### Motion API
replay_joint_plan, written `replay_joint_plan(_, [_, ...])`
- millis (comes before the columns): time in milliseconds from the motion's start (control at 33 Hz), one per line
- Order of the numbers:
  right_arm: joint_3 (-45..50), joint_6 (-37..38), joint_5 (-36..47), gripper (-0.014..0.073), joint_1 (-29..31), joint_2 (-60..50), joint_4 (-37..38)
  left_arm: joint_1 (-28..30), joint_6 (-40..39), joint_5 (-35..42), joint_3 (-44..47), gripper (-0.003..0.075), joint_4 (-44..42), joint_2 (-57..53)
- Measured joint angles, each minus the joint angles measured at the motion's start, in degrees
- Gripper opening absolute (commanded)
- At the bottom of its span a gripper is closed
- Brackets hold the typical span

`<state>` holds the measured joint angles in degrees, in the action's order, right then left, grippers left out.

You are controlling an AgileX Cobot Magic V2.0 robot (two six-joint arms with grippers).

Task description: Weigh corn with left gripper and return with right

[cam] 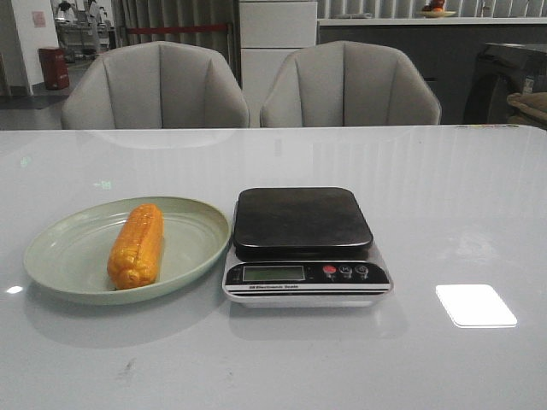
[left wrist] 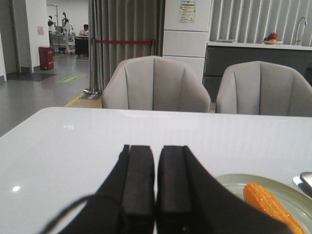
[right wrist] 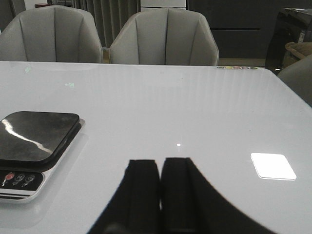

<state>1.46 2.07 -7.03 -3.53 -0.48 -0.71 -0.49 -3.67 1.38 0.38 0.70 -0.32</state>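
The orange-yellow corn [cam: 137, 246] lies lengthwise on a pale green plate [cam: 60, 248] at the left of the white table. A kitchen scale [cam: 303, 220] with a black top stands right beside the plate. Neither arm shows in the front view. In the left wrist view my left gripper [left wrist: 156, 151] is shut and empty above the table, with the corn [left wrist: 270, 204] and the plate [left wrist: 243, 179] off to one side. In the right wrist view my right gripper [right wrist: 161, 163] is shut and empty, apart from the scale [right wrist: 34, 136].
Two grey chairs [cam: 158, 85] [cam: 350, 84] stand behind the table's far edge. A bright light reflection [cam: 475, 305] lies on the table to the right of the scale. The scale's display and buttons [cam: 342, 272] face the front.
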Motion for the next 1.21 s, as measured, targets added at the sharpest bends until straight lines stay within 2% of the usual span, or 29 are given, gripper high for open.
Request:
replay_joint_plan(151, [0.0, 0.0, 0.0, 0.0155, 0.0, 0.0, 0.0, 0.0, 0.0, 6.8, 0.0, 0.0114, 0.0, 0.0])
replay_joint_plan(242, [0.0, 0.0, 0.0, 0.0155, 0.0, 0.0, 0.0, -0.5, -0.2, 6.7, -1.1, 0.0114, 0.0, 0.0])
replay_joint_plan(514, [0.0, 0.0, 0.0, 0.0155, 0.0, 0.0, 0.0, -3.1, -0.3, -3.0, -13.9, 0.0114, -1.7, 2.3])
replay_joint_plan(847, [0.0, 0.0, 0.0, 0.0155, 0.0, 0.0, 0.0, -3.5, -0.3, -23.6, -29.6, 0.0114, -1.9, 16.1])
replay_joint_plan(999, [0.0, 0.0, 0.0, 0.0155, 0.0, 0.0, 0.0, -3.7, -0.3, -28.5, -31.0, 0.0114, -0.7, 20.6])
replay_joint_plan(1210, [0.0, 0.0, 0.0, 0.0155, 0.0, 0.0, 0.0, -6.2, -0.3, -29.0, -29.1, 0.0114, -0.3, 23.3])
